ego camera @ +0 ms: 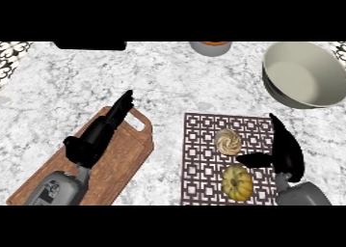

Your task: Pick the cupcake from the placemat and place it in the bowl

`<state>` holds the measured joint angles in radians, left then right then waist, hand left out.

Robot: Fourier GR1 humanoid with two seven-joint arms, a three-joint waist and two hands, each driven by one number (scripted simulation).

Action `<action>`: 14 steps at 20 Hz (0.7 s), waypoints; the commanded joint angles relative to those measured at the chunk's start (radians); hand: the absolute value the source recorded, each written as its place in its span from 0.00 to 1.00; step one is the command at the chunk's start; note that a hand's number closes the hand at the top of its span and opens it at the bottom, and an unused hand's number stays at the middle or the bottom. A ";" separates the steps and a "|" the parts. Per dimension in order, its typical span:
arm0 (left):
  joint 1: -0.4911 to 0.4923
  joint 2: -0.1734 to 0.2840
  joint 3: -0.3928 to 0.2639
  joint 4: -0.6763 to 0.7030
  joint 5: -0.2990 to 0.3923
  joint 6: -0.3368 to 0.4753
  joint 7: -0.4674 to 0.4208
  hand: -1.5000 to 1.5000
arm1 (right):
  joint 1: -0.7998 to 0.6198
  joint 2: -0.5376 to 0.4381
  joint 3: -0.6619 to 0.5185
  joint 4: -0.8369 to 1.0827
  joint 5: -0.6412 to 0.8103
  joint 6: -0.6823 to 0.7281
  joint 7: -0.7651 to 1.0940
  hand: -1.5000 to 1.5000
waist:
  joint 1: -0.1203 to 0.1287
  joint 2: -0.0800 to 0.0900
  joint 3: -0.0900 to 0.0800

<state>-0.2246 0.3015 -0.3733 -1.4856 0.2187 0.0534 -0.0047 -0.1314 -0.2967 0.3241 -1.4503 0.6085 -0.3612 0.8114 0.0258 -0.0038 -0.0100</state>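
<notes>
Bare counter [204,87] is lying open between the placemat [204,159] and the bowl [307,75], up and to the placemat's right. The squash [237,182] is sitting just below the cupcake [228,142] on the placemat, crowding that side. The right hand [286,154] is hovering over the placemat's right edge. The board [122,159] is lying to the placemat's left, under the left hand [97,137].

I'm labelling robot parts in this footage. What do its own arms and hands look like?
Two grey, rounded forearms enter from the lower edge, each ending in a black hand: left hand, right hand. The left forearm carries small dark markings. No cables or sleeves show.
</notes>
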 commanded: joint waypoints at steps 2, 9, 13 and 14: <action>-0.002 -0.006 -0.001 -0.002 -0.005 0.002 0.002 0.50 | -0.137 0.019 0.034 -0.070 -0.104 0.342 0.333 0.00 | 0.000 -0.002 0.001; 0.000 -0.008 0.021 -0.003 0.003 -0.003 0.013 0.50 | -0.390 0.121 -0.027 -0.047 -0.249 0.517 0.658 0.00 | -0.006 0.004 0.007; 0.008 -0.013 0.019 -0.020 -0.017 0.010 0.010 0.50 | -0.405 0.110 -0.042 0.015 -0.276 0.542 0.674 0.00 | -0.018 0.003 0.008; 0.071 0.001 -0.004 -0.071 -0.019 -0.001 0.003 0.50 | -0.382 0.145 -0.017 0.015 -0.255 0.519 0.675 0.00 | -0.012 -0.002 0.008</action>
<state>-0.1896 0.2991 -0.3670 -1.5241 0.2102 0.0535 0.0043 -0.4631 -0.1984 0.2981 -1.4636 0.3645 0.0749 1.2243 0.0166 -0.0039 -0.0034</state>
